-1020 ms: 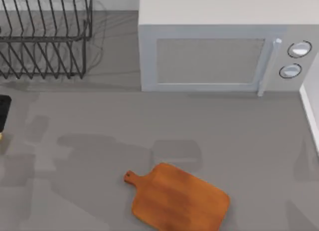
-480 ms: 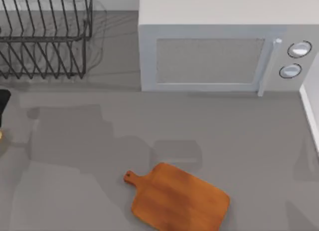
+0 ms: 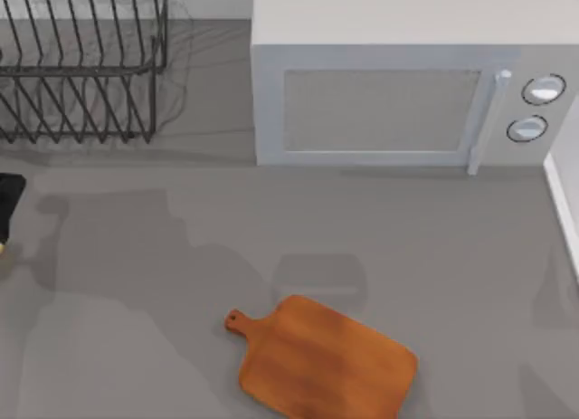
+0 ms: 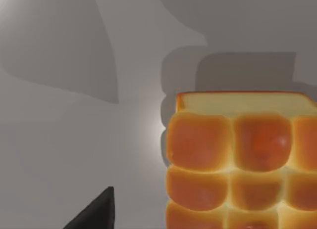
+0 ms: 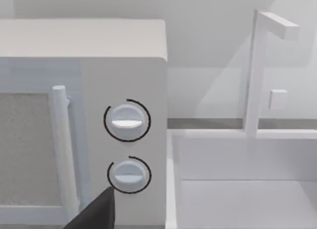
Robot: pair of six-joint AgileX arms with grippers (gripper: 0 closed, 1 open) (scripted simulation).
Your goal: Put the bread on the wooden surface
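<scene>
The bread [image 4: 242,164] lies on the grey counter in the left wrist view, a golden-brown block scored into a grid of squares. My left gripper [image 3: 7,211] hangs over the counter at the far left edge of the top view. Its dark fingertip [image 4: 99,211] stands beside the bread, with a strip of bare counter between them. The gripper is open and holds nothing. The wooden surface [image 3: 326,360] is an orange-brown board with a knob handle, lying at the front middle of the table, far to the right of that gripper. My right gripper's fingertip [image 5: 99,211] faces the microwave's dials.
A white microwave [image 3: 398,84] stands at the back, with its handle [image 5: 62,150] and two round dials [image 5: 127,121]. A black wire dish rack [image 3: 81,66] fills the back left. At the right, a white sink [image 5: 242,189] with a tap [image 5: 257,66] adjoins the counter.
The left arm's black end shifted slightly at the left edge, first back and then forward. Its shadow spread across the counter's left. The board has not moved.
</scene>
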